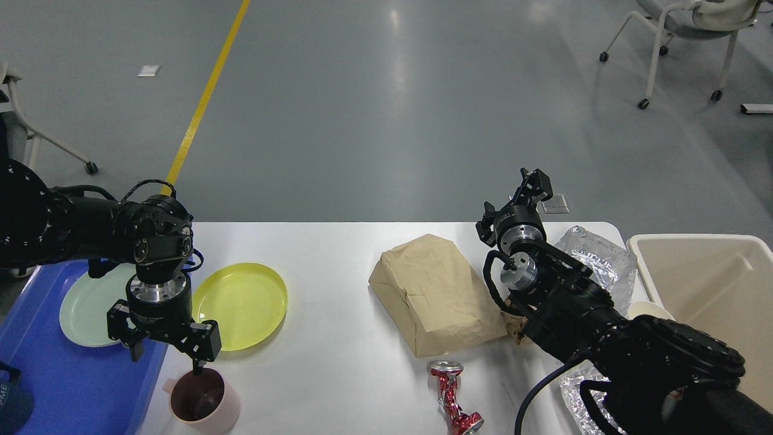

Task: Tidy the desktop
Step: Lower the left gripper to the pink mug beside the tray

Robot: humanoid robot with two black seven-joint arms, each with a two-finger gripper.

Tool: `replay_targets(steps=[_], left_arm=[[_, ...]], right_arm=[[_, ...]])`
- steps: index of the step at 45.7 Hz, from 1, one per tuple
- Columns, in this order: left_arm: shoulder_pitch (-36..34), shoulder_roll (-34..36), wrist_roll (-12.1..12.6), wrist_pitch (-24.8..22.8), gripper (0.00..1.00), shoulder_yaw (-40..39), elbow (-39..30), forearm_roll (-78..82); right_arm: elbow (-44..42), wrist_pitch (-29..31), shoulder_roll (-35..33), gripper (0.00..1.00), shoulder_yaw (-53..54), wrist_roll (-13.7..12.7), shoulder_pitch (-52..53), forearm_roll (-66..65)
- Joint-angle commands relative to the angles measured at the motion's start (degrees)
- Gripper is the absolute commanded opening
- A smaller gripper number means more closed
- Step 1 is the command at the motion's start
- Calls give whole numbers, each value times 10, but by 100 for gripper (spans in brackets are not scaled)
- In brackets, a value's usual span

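The white desktop (338,254) carries a yellow plate (241,305), a pink mug (202,402) with a dark inside, a brown paper bag (435,296), a crushed red can (450,399) and crumpled foil (595,257). My left gripper (168,357) points down and is open and empty. Its right fingertip (198,366) is at the mug's far rim; the other finger hangs over the tray's edge. My right gripper (532,184) is raised beyond the table's far edge, behind the bag. It looks small and dark, but its open fingers can be told apart.
A blue tray (54,386) at the left holds a pale green plate (81,311) and a dark blue object (9,399) at its near corner. A beige bin (712,290) stands at the right. More foil (577,399) lies under my right arm. Chairs stand on the floor beyond.
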Motion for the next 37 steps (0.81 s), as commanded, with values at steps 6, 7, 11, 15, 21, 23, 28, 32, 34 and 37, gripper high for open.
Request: replay_targets(steps=[6, 7, 11, 15, 21, 23, 28, 32, 34, 37], left_arm=[[-3, -11, -3, 0, 99, 0, -7, -4], [-4, -11, -3, 0, 99, 0, -10, -4], [-6, -11, -4, 0, 99, 2, -16, -4], [-5, -11, -4, 0, 99, 8, -21, -4], [1, -11, -3, 0, 99, 8, -22, -4], [5, -10, -3, 0, 99, 8, -22, -4], [16, -7, -3, 0, 99, 8, -21, -4], [22, -8, -3, 0, 99, 7, -20, -4], [22, -9, -3, 0, 99, 6, -20, -5], [29, -9, -4, 0, 99, 3, -20, -5]], right_arm=[[0, 0, 0, 100, 0, 0, 0, 0], [0, 0, 0, 100, 0, 0, 0, 0], [0, 0, 0, 100, 0, 0, 0, 0], [0, 0, 0, 100, 0, 0, 0, 0], [0, 0, 0, 100, 0, 0, 0, 0], [0, 0, 0, 100, 0, 0, 0, 0], [0, 0, 0, 100, 0, 0, 0, 0], [0, 0, 0, 100, 0, 0, 0, 0], [0, 0, 0, 100, 0, 0, 0, 0], [0, 0, 0, 100, 0, 0, 0, 0]])
